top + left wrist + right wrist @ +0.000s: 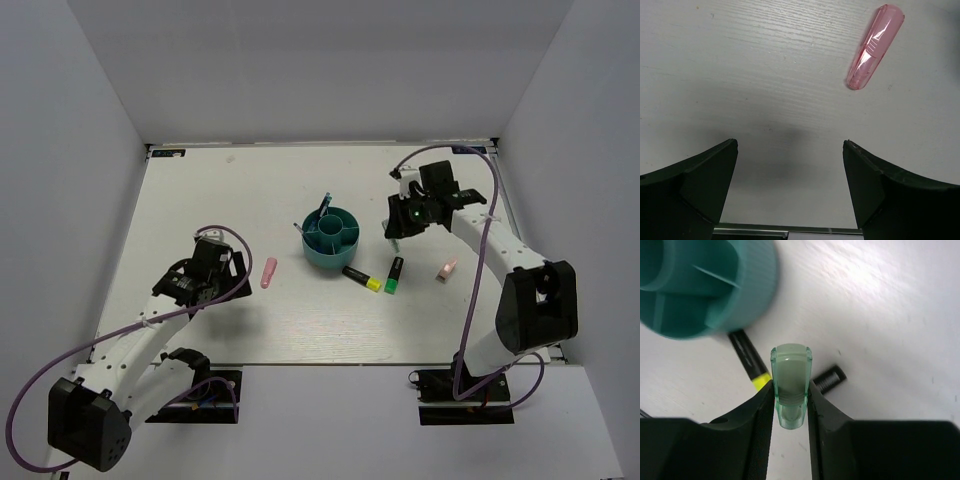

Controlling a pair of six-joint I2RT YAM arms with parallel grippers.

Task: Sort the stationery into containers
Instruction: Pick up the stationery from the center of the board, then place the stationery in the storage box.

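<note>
A white surface (300,320) with fine wood grain lies between plain white walls (330,70). A small black bracket (165,152) sits at its far left corner, and a second bracket (478,146) at the far right. A faint smudge (230,157) marks the far edge.

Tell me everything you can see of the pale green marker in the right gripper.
The pale green marker is short, translucent plastic with a rounded end and faint ridges lower down. It points away from the wrist camera, clamped on both sides between the right gripper's black fingers, apparently lifted above the table. The teal organizer lies beyond it, not touching.
</note>
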